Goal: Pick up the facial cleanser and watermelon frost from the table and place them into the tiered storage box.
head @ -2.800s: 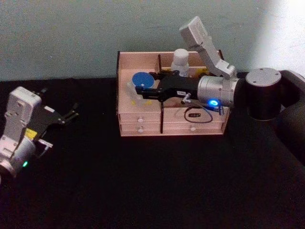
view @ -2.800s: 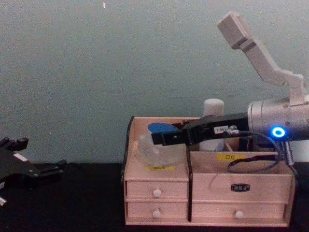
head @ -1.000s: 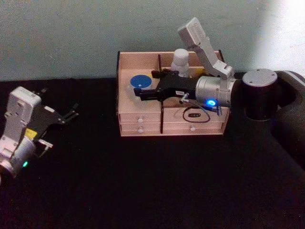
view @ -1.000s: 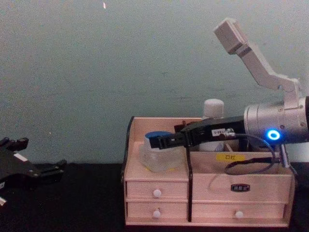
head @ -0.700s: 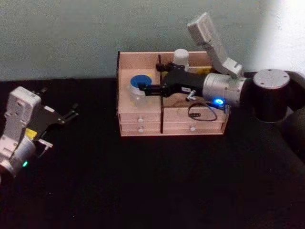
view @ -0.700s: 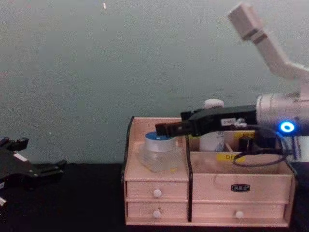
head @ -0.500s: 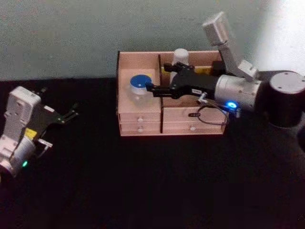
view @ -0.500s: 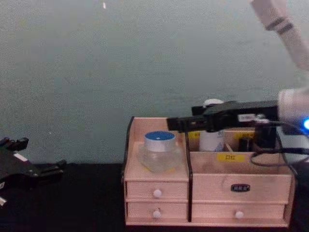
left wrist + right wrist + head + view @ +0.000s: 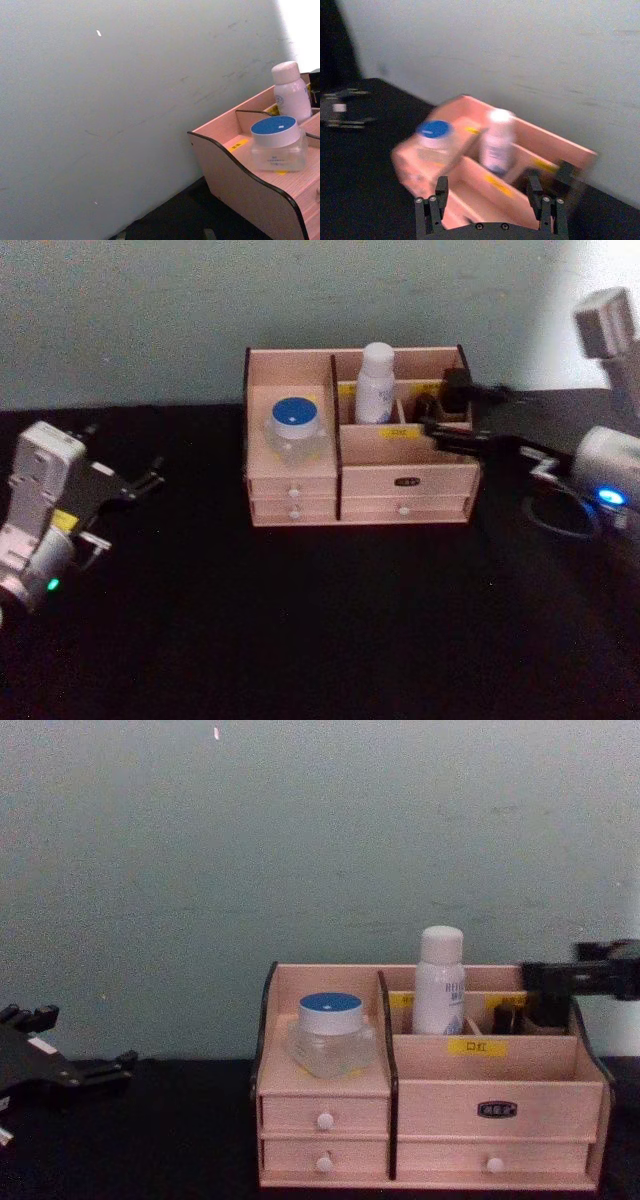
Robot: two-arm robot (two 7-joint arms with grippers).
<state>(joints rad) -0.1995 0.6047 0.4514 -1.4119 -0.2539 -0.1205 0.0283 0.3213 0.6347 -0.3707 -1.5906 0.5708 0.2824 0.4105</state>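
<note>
We see the right end effector (image 9: 491, 202) with fingers spread wide and empty, above the pink box (image 9: 470, 190). Inside it stand the blue-lidded jar (image 9: 433, 138) and the white bottle (image 9: 496, 141), apart.

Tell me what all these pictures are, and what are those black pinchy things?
They all show one robot at the same moment, seen by four cameras it carries: one on its head looking down, one on its chest looking across the table, and one on each wrist.

The black pinchy things are its claws, which work like hands. The left claw waits off to the side above the black table, holding nothing. The right claw is open and empty, next to the right end of the tiered storage box, a pink wooden box with little drawers.

Both things are inside the box. The watermelon frost, a small clear jar with a blue lid, sits in the left compartment. The facial cleanser, a tall white bottle, stands upright in a back compartment.
</note>
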